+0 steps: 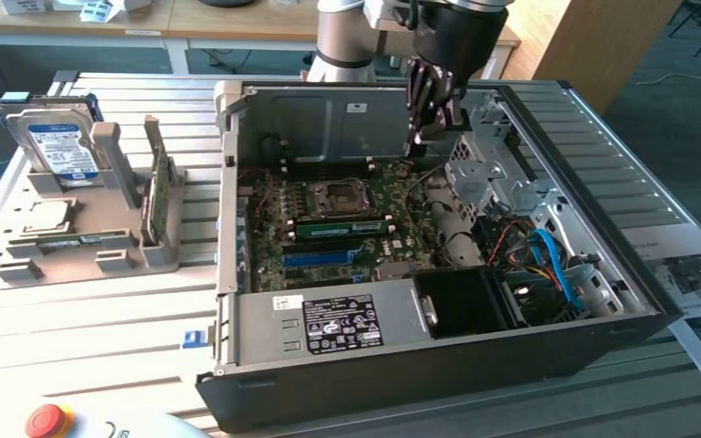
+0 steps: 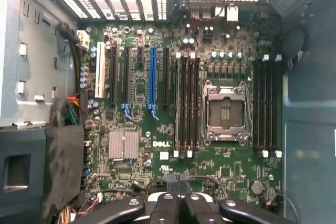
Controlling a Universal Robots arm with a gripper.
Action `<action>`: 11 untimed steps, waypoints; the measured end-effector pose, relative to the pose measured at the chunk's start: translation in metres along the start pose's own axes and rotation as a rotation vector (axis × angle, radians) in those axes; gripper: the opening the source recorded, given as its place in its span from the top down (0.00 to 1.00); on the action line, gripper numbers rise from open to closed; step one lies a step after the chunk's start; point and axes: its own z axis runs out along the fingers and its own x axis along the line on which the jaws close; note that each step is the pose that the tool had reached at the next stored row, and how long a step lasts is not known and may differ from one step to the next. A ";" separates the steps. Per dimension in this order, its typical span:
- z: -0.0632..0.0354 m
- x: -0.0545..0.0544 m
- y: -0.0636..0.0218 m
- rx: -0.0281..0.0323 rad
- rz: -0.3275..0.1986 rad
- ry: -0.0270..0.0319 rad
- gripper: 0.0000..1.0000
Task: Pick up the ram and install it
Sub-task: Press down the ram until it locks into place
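Note:
A long, narrow green ram (image 1: 339, 226) stands on edge in a slot on the motherboard (image 1: 326, 265), between white clips, just in front of the CPU socket (image 1: 329, 195). My gripper (image 1: 422, 137) hangs above the open computer case's back part, well clear of the ram, shut with nothing between its fingers. In the wrist view the shut gripper (image 2: 178, 199) looks straight down on the board. There the bank of dark memory slots (image 2: 188, 103) lies beside the CPU socket (image 2: 226, 109), and I cannot make out which slot holds the stick.
The black case (image 1: 448, 365) has its side open, with a power supply (image 1: 326, 324) at the front and blue cables (image 1: 558, 265) at the exterior view's right. A grey holder (image 1: 83, 251) at the exterior view's left carries a hard drive (image 1: 61, 146) and an upright green card (image 1: 156, 187).

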 end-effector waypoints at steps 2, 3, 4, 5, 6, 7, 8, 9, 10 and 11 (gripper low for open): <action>-0.0001 0.001 -0.0023 -0.0003 -0.001 0.0001 0.89; -0.0001 0.001 -0.0026 -0.0003 -0.001 0.0000 0.89; -0.0001 0.001 -0.0026 -0.0003 -0.001 -0.0001 0.89; -0.0001 0.001 -0.0026 -0.0003 -0.001 0.0000 0.89; -0.0001 0.001 -0.0026 -0.0004 -0.001 0.0000 0.89; -0.0001 0.001 -0.0026 -0.0003 -0.001 0.0001 0.89; -0.0001 0.001 -0.0026 -0.0004 -0.001 0.0001 0.89; -0.0001 0.001 -0.0026 -0.0004 -0.001 0.0000 0.89; -0.0001 0.001 -0.0026 -0.0003 -0.001 0.0001 0.89; -0.0001 0.001 -0.0026 -0.0004 -0.001 0.0001 0.89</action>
